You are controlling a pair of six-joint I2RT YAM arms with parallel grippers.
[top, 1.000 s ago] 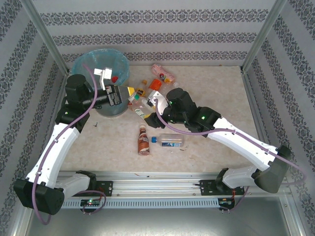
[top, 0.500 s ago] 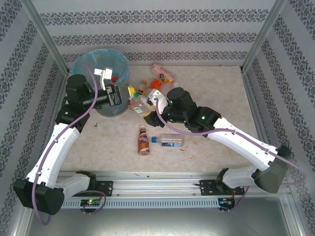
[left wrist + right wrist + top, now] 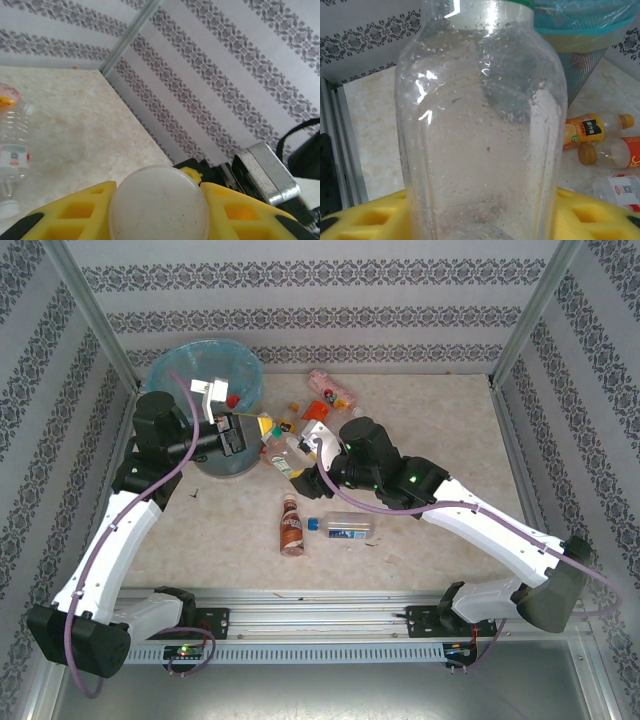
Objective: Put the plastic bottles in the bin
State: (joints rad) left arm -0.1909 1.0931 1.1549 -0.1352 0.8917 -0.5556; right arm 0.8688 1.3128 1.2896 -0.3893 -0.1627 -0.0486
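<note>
grey damask-striped walls (image 3: 320, 300), beige marbled tabletop (image 3: 440, 430), metal corner posts (image 3: 534, 315), even light.

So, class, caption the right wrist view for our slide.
Clear bottle between yellow pads of the right pincer, bin behind.

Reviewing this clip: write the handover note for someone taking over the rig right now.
Left gripper: by the bin, fingers tight against a pale round thing, probably a bottle's end.
Right gripper: clear bottle between its fingers; gripped or loose, cannot tell.
On the table: brown bottle, blue-capped bottle, pink bottle, orange-labelled bottles between the arms.
Done: unclear; the bin's contents are hard to make out.
Left to do: bin the bottle in hand, then the rest.
</note>
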